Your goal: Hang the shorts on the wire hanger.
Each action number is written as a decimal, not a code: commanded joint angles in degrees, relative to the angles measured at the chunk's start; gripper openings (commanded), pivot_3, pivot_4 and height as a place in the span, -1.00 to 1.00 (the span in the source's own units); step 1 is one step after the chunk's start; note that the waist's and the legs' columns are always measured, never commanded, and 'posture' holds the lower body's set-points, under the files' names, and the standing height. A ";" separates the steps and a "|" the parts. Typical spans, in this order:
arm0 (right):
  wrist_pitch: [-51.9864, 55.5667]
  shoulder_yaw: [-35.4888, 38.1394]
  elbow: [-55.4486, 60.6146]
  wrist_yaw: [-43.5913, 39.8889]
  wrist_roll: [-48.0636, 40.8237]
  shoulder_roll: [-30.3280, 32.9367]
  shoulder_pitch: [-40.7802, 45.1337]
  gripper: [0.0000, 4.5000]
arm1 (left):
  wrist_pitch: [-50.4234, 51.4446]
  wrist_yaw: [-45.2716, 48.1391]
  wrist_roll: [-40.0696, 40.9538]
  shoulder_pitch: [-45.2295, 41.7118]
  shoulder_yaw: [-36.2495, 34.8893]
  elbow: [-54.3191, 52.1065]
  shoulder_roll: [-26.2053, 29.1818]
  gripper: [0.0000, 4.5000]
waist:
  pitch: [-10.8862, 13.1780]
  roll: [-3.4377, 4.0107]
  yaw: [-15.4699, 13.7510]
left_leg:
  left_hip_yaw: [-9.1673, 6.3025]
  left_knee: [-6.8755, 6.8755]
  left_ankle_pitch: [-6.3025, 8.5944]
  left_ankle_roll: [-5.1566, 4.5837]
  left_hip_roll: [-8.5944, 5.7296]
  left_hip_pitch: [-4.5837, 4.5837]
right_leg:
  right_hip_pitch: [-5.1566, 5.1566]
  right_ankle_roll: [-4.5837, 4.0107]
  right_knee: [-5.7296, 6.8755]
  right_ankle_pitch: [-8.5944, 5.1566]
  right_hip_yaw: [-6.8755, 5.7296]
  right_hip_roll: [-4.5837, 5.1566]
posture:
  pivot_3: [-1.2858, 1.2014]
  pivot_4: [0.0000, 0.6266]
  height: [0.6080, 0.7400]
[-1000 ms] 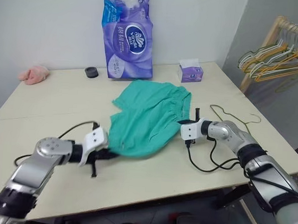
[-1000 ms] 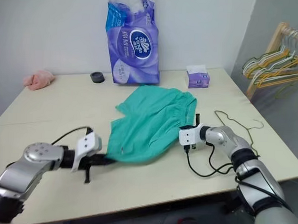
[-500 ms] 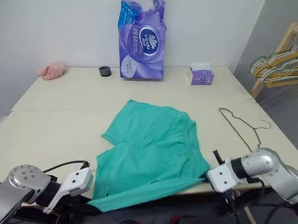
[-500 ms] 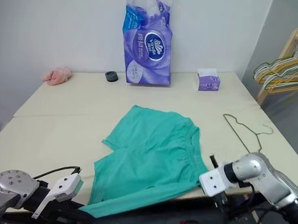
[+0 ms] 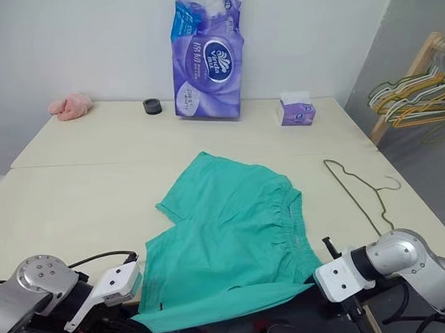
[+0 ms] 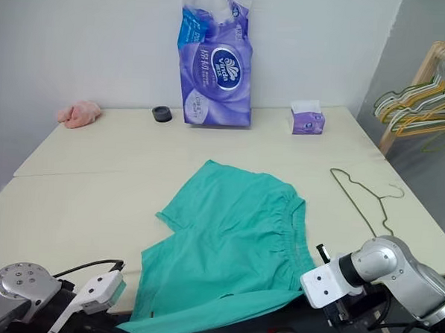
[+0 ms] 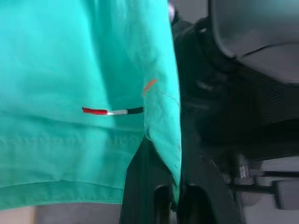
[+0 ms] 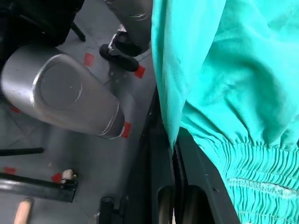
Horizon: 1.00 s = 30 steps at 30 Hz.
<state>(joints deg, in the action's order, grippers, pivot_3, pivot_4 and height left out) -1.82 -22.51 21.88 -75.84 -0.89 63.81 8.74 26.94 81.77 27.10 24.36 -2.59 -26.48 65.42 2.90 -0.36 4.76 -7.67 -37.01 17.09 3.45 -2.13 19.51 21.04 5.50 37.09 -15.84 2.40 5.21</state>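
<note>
The cream table (image 5: pixel 80 181) holds the teal shorts (image 5: pixel 234 234), spread out with the near edge hanging off. The wire hanger (image 5: pixel 355 190) lies right of the shorts. The left gripper (image 7: pixel 174 198) pinches one hem corner, and the right gripper (image 8: pixel 174 154) pinches the waistband end, both nearly closed.

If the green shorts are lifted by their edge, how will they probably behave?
Probably floppy: the shorts already droop over the table edge and crease. Likely light, since each claw pinches only a thin fold. The gathered waistband may bunch and stretch.
</note>
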 commanded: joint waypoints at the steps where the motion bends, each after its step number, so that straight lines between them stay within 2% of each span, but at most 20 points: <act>1: 0.16 2.75 2.06 -3.43 -2.01 2.76 -0.27 -0.60 | 0.86 0.01 1.21 1.13 -0.42 -2.18 0.49 -0.48 | 0.00 -0.01 -0.03 | 0.00 0.00 0.00 0.00 0.00 0.00 | 0.00 0.00 0.00 0.00 0.00 0.00 | -0.05 -1.00 1.00; 7: 2.77 7.73 2.71 -6.29 -8.33 4.58 0.99 0.33 | 1.72 -1.00 2.72 1.38 -1.35 -3.69 -0.68 0.35 | 0.01 -0.02 -0.03 | 0.01 0.00 0.00 0.00 0.04 -0.02 | -0.02 -0.01 0.01 0.00 -0.01 -0.04 | -0.05 -1.00 1.00; 12: 11.84 14.29 2.03 -4.40 -17.20 2.92 1.74 0.34 | 4.77 -6.93 7.42 -7.60 -3.30 -2.49 -6.02 0.99 | 0.02 -0.04 -0.37 | -0.03 -0.01 0.00 0.00 0.04 -0.02 | -0.04 -0.02 0.01 0.01 -0.03 -0.04 | -0.05 -1.00 1.00; 16: 21.95 22.13 -1.25 3.39 -23.27 -1.30 2.75 0.34 | 7.64 -26.25 6.80 -24.05 -4.72 3.77 -20.42 0.99 | -0.03 -0.12 -1.60 | -0.08 -0.07 0.00 0.00 0.04 -0.11 | -0.24 -0.01 -0.07 0.15 -0.06 -0.04 | -0.05 -1.00 1.00; 19: 29.37 28.13 -3.18 11.25 -26.90 -5.72 3.14 0.34 | 9.09 -33.55 4.93 -29.82 -3.69 4.55 -26.05 0.99 | -0.23 -0.47 -1.64 | -0.11 -0.13 -0.01 0.02 0.01 -0.17 | -0.34 -0.02 -0.13 0.21 -0.03 -0.04 | -0.06 -1.00 1.00; 21: 34.15 31.29 -4.60 17.91 -27.64 -8.99 3.79 0.34 | 9.50 -34.77 4.58 -31.43 -1.93 3.83 -27.52 0.99 | -0.32 -0.58 -1.39 | -0.10 -0.14 -0.01 0.02 -0.01 -0.17 | -0.32 -0.03 -0.14 0.22 0.05 -0.04 | -0.06 -1.00 1.00; 22: 35.77 33.18 -6.45 23.30 -26.60 -11.65 4.16 0.41 | 10.33 -34.66 5.41 -32.21 -0.91 3.27 -28.18 1.00 | -0.34 -0.62 -1.26 | -0.06 -0.13 0.00 0.03 -0.03 -0.17 | -0.27 -0.03 -0.14 0.22 0.13 -0.04 | -0.07 -1.00 1.00; 24: 38.45 35.95 -8.64 30.98 -25.11 -15.52 4.36 0.62 | 12.49 -34.17 7.44 -33.38 0.26 2.65 -28.85 1.00 | -0.36 -0.63 -1.21 | 0.00 -0.12 0.01 0.04 -0.05 -0.16 | -0.22 -0.03 -0.14 0.22 0.19 -0.04 | -0.07 -1.00 1.00; 27: 41.97 37.48 -12.60 45.26 -18.12 -20.40 4.09 0.99 | 13.96 -28.57 9.67 -36.39 3.18 2.91 -27.40 1.00 | -0.39 -0.59 -1.28 | -0.01 -0.11 0.00 0.04 -0.04 -0.14 | -0.17 -0.04 -0.09 0.21 0.17 -0.05 | -0.08 -1.00 1.00; 28: 42.75 37.30 -13.13 47.91 -16.37 -20.97 4.14 0.99 | 14.30 -27.67 10.25 -37.07 3.47 3.00 -27.19 1.00 | -0.40 -0.55 -1.24 | 0.01 -0.11 0.00 0.04 -0.05 -0.11 | -0.14 -0.04 -0.07 0.21 0.17 -0.06 | -0.09 -1.00 1.00; 30: 43.72 36.51 -14.95 49.53 -15.33 -22.09 4.33 0.99 | 9.84 -26.98 6.11 -39.62 5.24 5.36 -27.18 1.00 | -0.41 -0.36 -1.23 | 0.07 -0.12 -0.01 0.04 -0.05 -0.06 | -0.08 -0.04 -0.05 0.21 0.19 -0.06 | -0.09 -1.00 1.00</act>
<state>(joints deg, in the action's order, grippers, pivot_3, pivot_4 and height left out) 41.62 12.90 6.91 -29.03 -17.78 41.91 12.01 39.90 53.62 35.17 -12.74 2.08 -21.78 37.66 2.49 -0.72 3.53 -7.59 -37.13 17.08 3.48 -2.18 19.45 20.96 5.46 37.04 -15.62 2.60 5.16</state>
